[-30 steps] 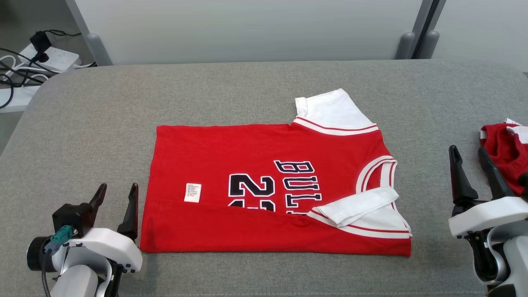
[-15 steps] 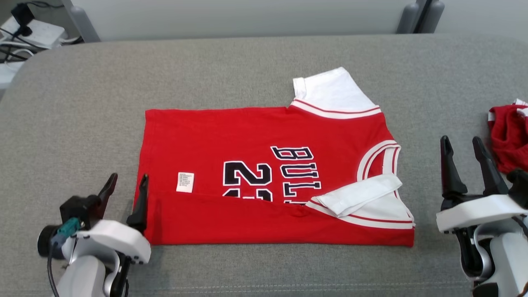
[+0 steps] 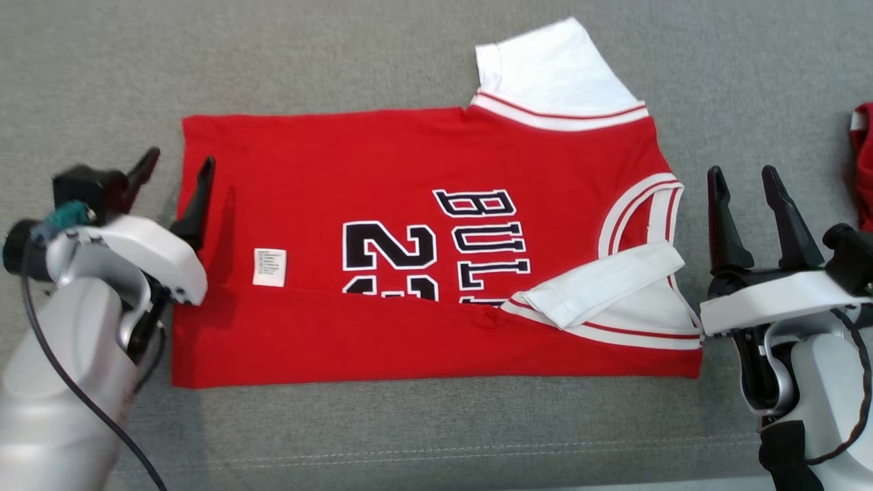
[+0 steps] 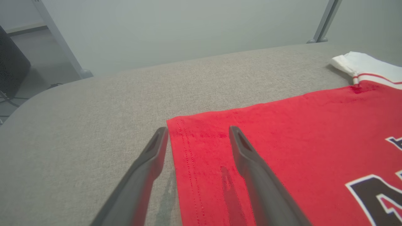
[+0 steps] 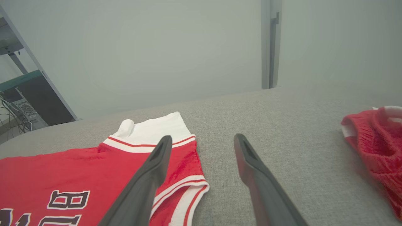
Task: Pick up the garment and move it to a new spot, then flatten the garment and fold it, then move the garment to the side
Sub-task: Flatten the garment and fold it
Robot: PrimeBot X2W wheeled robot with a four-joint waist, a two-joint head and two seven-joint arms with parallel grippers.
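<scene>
The garment (image 3: 423, 252) is a red jersey with white sleeves and dark lettering, lying flat on the grey padded table (image 3: 409, 61). Its near long edge is folded up over the body. One white sleeve is folded over at the near right. My left gripper (image 3: 179, 160) is open at the jersey's left hem, one finger over the red cloth and one over the table. In the left wrist view the hem edge (image 4: 179, 138) runs between the fingers of that gripper (image 4: 198, 130). My right gripper (image 3: 742, 176) stands open just right of the collar, holding nothing. Its wrist view shows its left finger over the jersey's (image 5: 62, 169) shoulder and the gripper (image 5: 203, 138) open.
A second crumpled red garment (image 3: 863, 164) lies at the table's right edge, just right of my right gripper and also seen as the red heap (image 5: 377, 141) in the right wrist view. Grey wall panels and metal posts stand behind the table.
The head camera has tilted down, so the whole scene shifted. My left gripper has moved forward along the left hem toward its far corner. My right gripper has edged closer to the collar.
</scene>
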